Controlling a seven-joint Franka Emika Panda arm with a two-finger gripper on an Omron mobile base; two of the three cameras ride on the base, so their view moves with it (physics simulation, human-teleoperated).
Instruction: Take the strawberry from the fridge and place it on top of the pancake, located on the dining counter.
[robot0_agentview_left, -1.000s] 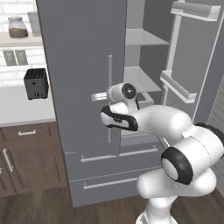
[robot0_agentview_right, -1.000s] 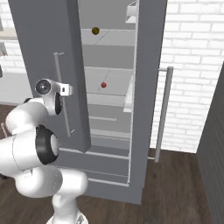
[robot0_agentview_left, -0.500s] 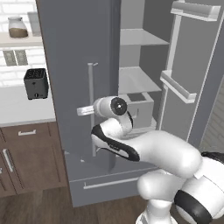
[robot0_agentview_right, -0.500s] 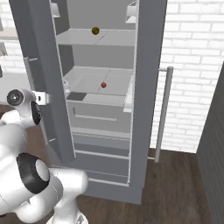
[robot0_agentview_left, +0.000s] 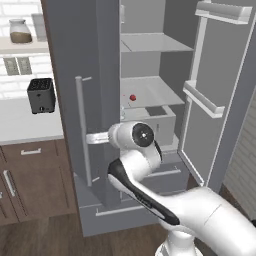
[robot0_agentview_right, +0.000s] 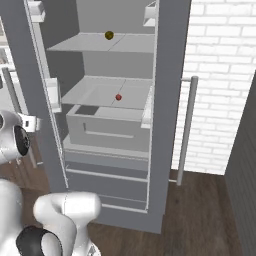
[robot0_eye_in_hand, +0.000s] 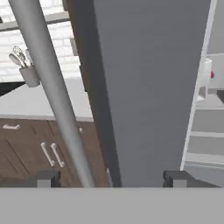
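The fridge (robot0_agentview_left: 100, 60) stands with both doors open. The strawberry (robot0_agentview_left: 133, 98) is a tiny red fruit lying on the middle pale shelf, also seen as the strawberry (robot0_agentview_right: 118, 97) and the strawberry (robot0_eye_in_hand: 212, 75) past the door's edge. My gripper (robot0_agentview_left: 89, 138) is at the left door's long bar handle (robot0_agentview_left: 80, 130). In the hand view my gripper (robot0_eye_in_hand: 111, 179) is open, its fingertips (robot0_eye_in_hand: 46, 177) wide apart, with the handle (robot0_eye_in_hand: 52, 96) running between them, close to the left tip. Nothing is held. The pancake and the dining counter are out of view.
A small olive-yellow fruit (robot0_agentview_right: 109, 35) sits on the upper shelf. Under the strawberry's shelf is a grey drawer (robot0_agentview_right: 107, 130). The right door (robot0_agentview_left: 220, 105) juts out at the right. A black toaster (robot0_agentview_left: 41, 95) stands on the white countertop (robot0_agentview_left: 25, 125) over brown cabinets (robot0_agentview_left: 30, 180).
The left door has swung much wider open with my hand on its handle. My gripper, shut on the handle before, now has its fingers spread apart.
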